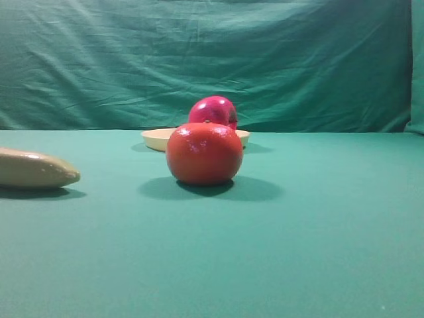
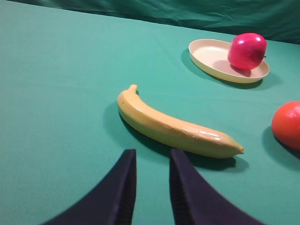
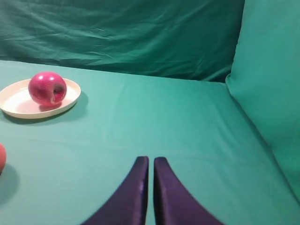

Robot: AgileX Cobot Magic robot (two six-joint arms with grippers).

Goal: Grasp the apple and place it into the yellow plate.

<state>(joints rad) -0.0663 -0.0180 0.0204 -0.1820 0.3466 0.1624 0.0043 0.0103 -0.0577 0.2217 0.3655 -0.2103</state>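
Note:
The magenta-red apple (image 1: 213, 111) rests in the yellow plate (image 1: 156, 138) at the back of the table, partly hidden behind an orange-red fruit. It also shows in the left wrist view (image 2: 247, 51), on the right side of the plate (image 2: 210, 55), and in the right wrist view (image 3: 47, 88), on the plate (image 3: 18, 104). My left gripper (image 2: 152, 161) has a small gap between its dark fingers, holds nothing and sits near the banana. My right gripper (image 3: 151, 161) is shut and empty, far right of the plate. Neither gripper shows in the exterior view.
An orange-red tomato-like fruit (image 1: 204, 153) stands in front of the plate; it shows at the right edge of the left wrist view (image 2: 287, 124). A yellow banana (image 2: 176, 127) lies just ahead of the left gripper, also at the exterior view's left edge (image 1: 34, 169). Green cloth backdrop behind.

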